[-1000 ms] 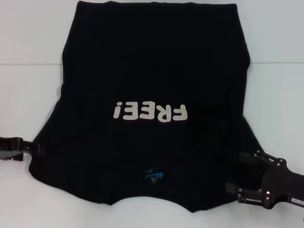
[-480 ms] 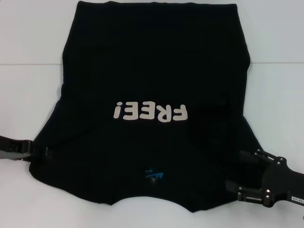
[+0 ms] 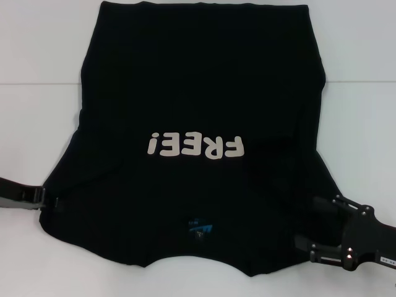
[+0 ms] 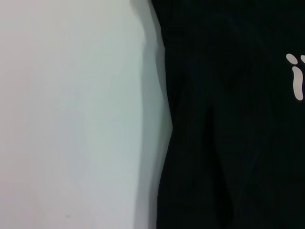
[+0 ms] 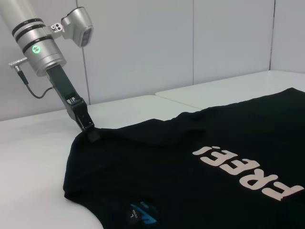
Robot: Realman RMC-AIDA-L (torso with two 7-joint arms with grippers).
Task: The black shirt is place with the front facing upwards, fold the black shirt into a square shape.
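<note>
Head view: black shirt (image 3: 198, 93) recorded flat and unfolded on bench (image 3: 37, 74), left gripper (image 3: 52, 199) closing on one sleeve, right gripper (image 3: 309, 232) spread at the other, folding not begun.

Bright even overhead light, soft shadows, slight blur, shirt (image 3: 198, 93) detail lost in black.

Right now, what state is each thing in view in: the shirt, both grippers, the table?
black shirt: spread flat, print side up, not yet folded, left sleeve edge slightly raised.
left gripper: tip at the shirt's left sleeve edge, closing on the cloth.
right gripper: at the shirt's right sleeve edge, fingers apart, over the cloth.
table: white, shirt lying on it.
</note>
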